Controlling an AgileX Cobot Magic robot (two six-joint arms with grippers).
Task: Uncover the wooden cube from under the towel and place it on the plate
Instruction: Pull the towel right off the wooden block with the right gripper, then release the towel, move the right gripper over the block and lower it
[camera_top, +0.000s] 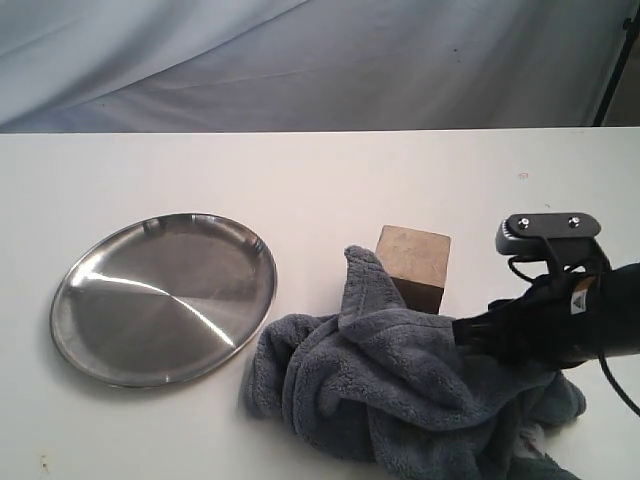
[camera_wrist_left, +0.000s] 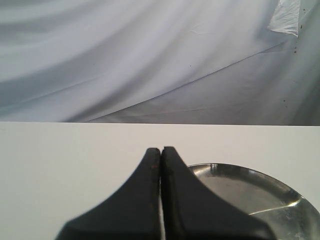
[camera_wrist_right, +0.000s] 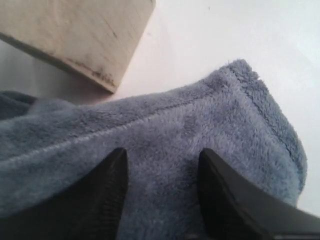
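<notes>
Plush blue-grey towel (camera_top: 400, 385) lies bunched in a heap on the white tabletop (camera_top: 300, 170). The wooden cube (camera_top: 413, 262) stands bare at the heap's twelve o'clock, touching a raised fold that hides its lower corner. The plate (camera_top: 150, 300) lies empty at the cube's nine o'clock, apart from both.

The right jaws are spread low over the towel with pile between them, pinching nothing we can see. The left jaws are pressed together and empty, held well above the tabletop.

We judge the uncovering about done (that fold against the block is the only snag). So we would lift clear of the fabric, then close squarely on two flat opposite faces. Rough, mottled wood should grip well. The shiny steel dish is shallow, so we would set the block down gently.
</notes>
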